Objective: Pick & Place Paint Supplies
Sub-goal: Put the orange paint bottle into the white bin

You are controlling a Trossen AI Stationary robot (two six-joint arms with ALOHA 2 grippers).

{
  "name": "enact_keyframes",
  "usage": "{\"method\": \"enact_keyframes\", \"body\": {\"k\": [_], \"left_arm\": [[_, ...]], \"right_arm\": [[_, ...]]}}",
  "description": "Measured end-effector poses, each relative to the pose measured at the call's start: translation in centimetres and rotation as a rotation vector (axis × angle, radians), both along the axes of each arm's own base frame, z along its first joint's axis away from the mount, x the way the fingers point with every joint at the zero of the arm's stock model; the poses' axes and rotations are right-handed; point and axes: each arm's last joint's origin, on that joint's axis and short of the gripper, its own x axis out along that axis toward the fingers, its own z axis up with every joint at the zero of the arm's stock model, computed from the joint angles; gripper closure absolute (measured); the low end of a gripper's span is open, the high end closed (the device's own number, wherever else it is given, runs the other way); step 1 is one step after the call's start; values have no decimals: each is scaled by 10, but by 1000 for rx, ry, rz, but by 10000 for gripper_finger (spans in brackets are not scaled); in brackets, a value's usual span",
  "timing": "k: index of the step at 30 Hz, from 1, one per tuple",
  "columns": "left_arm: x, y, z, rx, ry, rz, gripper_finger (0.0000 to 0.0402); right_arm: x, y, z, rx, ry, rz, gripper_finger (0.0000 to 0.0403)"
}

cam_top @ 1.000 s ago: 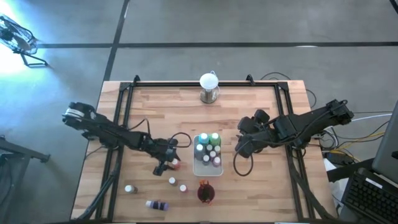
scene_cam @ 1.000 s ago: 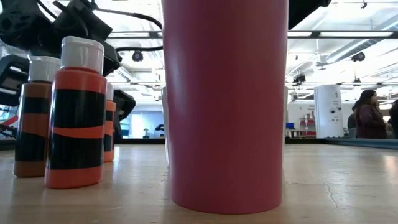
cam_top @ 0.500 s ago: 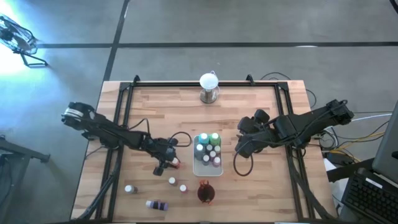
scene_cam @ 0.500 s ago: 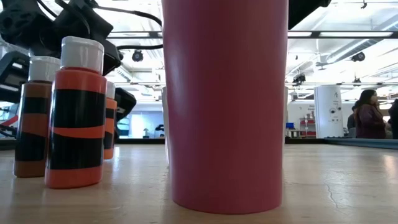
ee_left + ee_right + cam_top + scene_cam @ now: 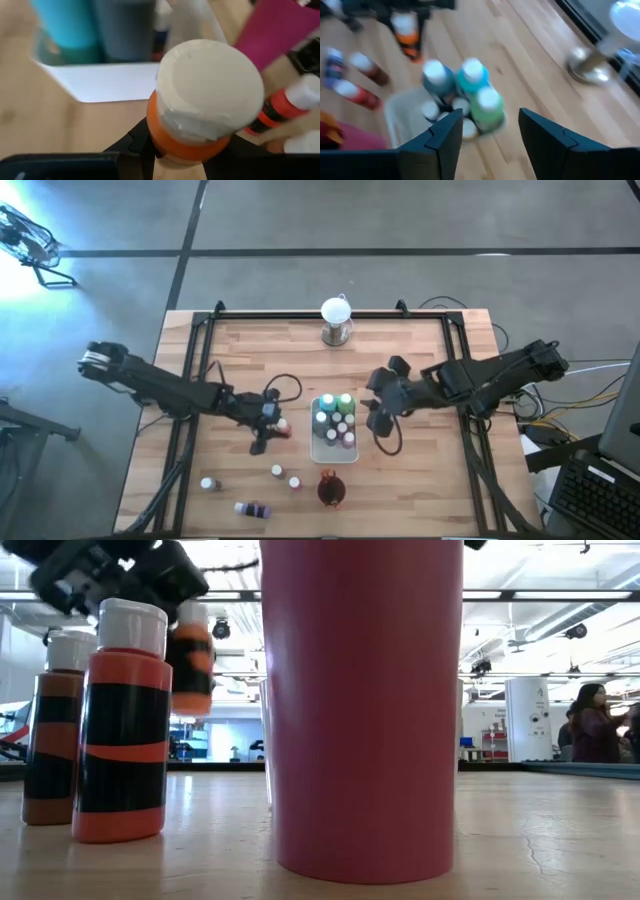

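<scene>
above the wooden table [image 5: 250, 370], the left pincer [image 5: 270, 423] grips an upright orange bottle [image 5: 190, 658], cap up.

An orange paint bottle [image 5: 200, 120] with a white cap is hanging upright above the table, lifted clear of the wood and pinched at its body between dark fingers [image 5: 135, 145]. A cluster of white-capped bottles [image 5: 334, 419], teal, green and darker colours, is standing upright, packed together in a white tray. Two small bottles [image 5: 285, 477] are standing on the table nearer the front edge. One more bottle [image 5: 208, 483] is sitting apart toward the left, and a purple bottle [image 5: 254, 509] is lying on its side.
</scene>
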Motion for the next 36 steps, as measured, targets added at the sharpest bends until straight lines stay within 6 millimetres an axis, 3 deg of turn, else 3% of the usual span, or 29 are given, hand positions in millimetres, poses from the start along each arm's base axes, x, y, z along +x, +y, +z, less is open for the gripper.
{"method": "enact_keyframes", "body": {"k": [7, 16, 27, 36], "left_arm": [[5, 4, 54, 155, 73, 122, 282], [24, 10, 113, 240, 91, 223, 282], [64, 16, 149, 305, 53, 233, 282], [102, 13, 155, 339, 52, 210, 282]], "right_arm": [[19, -9, 15, 95, -164, 147, 227], [22, -9, 37, 18, -269, 252, 230], [34, -6, 39, -46, -303, 300, 197], [39, -5, 38, -90, -321, 334, 187]]}}
